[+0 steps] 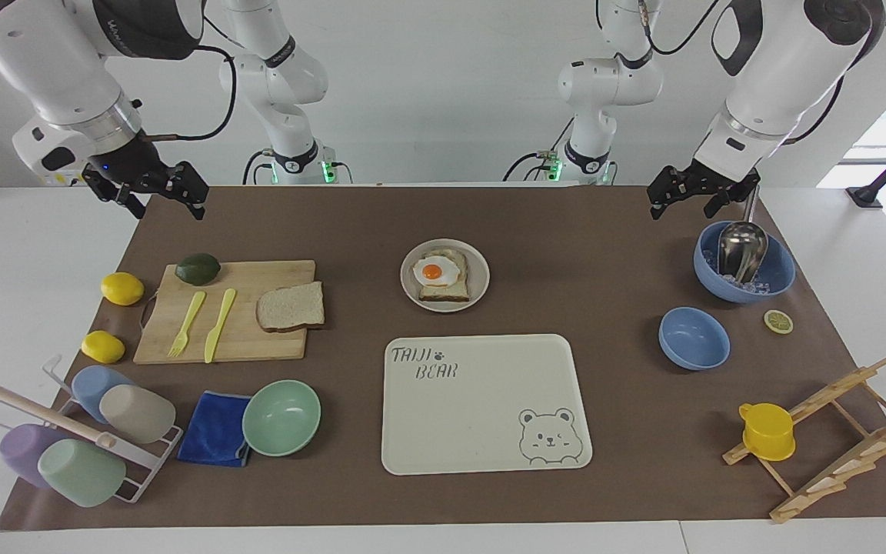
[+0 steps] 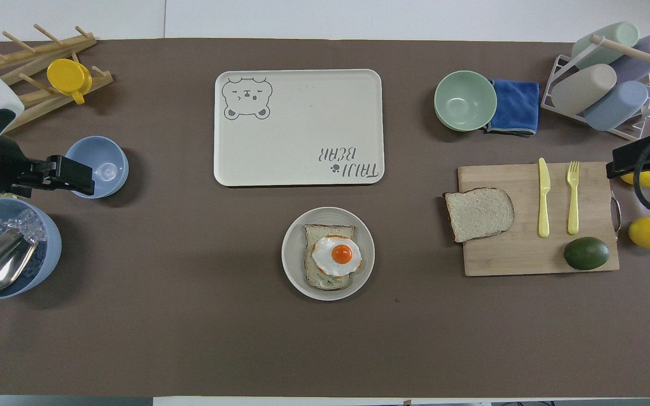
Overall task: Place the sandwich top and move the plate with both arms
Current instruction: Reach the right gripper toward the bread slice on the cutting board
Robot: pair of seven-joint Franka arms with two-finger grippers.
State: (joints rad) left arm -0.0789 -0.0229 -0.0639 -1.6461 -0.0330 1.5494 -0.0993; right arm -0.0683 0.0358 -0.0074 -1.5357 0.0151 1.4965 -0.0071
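The sandwich top (image 1: 290, 306), a pale wholemeal slice, lies on the wooden cutting board (image 1: 258, 338), at the board's end toward the plate; it also shows in the overhead view (image 2: 479, 213). The beige-grey plate (image 1: 481, 269) sits mid-table and bears a toast slice with a fried egg (image 1: 437, 271); its rim shows in the overhead view (image 2: 294, 254). My right gripper (image 1: 166, 208) hangs open and empty over the mat's side edge by the lemons. My left gripper (image 1: 683, 209) hangs open and empty over the mat beside the ice bowl.
A cream bear tray (image 1: 481, 400) lies farther from the robots than the plate. A mint bowl (image 1: 281, 418), blue cloth (image 1: 216, 428) and cup rack (image 1: 81, 431) lie past the board. Fork, knife, avocado (image 1: 198, 268) and lemons are at the board. Blue bowls (image 1: 694, 338) and a wooden rack (image 1: 827, 438) are at the left arm's end.
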